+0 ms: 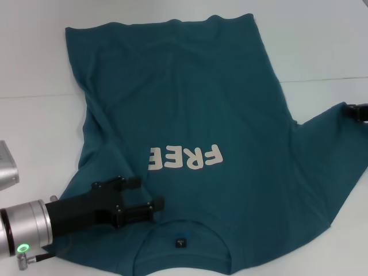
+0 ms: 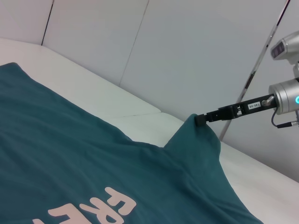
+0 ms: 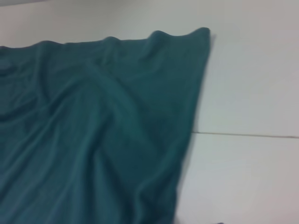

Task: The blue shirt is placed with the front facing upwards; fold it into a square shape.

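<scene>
Shirt (image 1: 190, 109): dark teal, lying front up on the white table (image 1: 34, 63), collar at the near edge, hem at the far edge.
Lettering (image 1: 185, 157): pale "FREE", upside down from the head view, across the chest; partly seen in the left wrist view as well.
Neck label (image 1: 181, 242): small, black, inside the collar at the near middle.
Hem: runs along the far side, wavy, with its far right corner showing in the right wrist view (image 3: 203, 32).
Body cloth: creased, with long folds running from the left shoulder toward the far hem; not flat.
Left sleeve: at the near left, under and around the left gripper.
Left gripper (image 1: 146, 198): low over the near left shoulder area of the shirt, just left of the collar, pointing right; two black fingers (image 1: 123, 184) spread apart with teal cloth visible between them; they grasp no cloth.
Right sleeve (image 1: 330, 123): drawn out to the right and raised into a peak at its tip.
Right gripper (image 2: 201, 119): at the right edge of the scene, farther back than the chest lettering; jaws pressed together on the sleeve tip, holding it lifted off the table, as the left wrist view shows.
Table seam (image 3: 247, 136): a thin line crossing the white surface, right of the shirt's far part.
</scene>
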Tool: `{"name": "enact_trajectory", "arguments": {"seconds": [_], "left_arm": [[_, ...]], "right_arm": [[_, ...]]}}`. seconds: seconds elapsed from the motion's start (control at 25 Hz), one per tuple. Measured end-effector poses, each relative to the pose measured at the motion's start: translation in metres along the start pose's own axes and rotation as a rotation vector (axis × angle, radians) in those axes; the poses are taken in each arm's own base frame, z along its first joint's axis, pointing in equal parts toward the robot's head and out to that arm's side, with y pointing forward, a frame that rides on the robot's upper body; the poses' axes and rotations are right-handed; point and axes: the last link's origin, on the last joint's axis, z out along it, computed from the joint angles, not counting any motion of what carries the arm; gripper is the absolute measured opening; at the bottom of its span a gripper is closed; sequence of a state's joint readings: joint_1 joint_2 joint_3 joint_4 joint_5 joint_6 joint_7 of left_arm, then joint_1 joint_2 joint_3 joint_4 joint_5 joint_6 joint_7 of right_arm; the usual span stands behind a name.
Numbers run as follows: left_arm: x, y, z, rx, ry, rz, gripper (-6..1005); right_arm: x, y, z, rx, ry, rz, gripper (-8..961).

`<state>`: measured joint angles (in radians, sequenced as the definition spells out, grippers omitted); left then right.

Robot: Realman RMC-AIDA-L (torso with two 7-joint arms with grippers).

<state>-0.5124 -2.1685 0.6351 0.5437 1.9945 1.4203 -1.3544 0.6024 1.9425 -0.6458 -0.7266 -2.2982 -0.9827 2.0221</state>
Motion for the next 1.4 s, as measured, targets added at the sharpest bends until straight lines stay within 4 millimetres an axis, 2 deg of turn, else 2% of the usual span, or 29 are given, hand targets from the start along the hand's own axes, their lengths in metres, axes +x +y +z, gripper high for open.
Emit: {"name": "enact_trajectory", "arguments": {"seconds": [0.64,1.4], "left_arm": [[0.002,0.0,0.0,0.001,0.01,-0.002,907],[0.003,-0.001,0.002,0.001,0.011,0.001,907]], "right_arm": [[-0.02,0.046,0.019,-0.123,0.026,-0.093,10],[-0.036,0.068,0.023,-0.19,0.045,-0.127,10]]}}
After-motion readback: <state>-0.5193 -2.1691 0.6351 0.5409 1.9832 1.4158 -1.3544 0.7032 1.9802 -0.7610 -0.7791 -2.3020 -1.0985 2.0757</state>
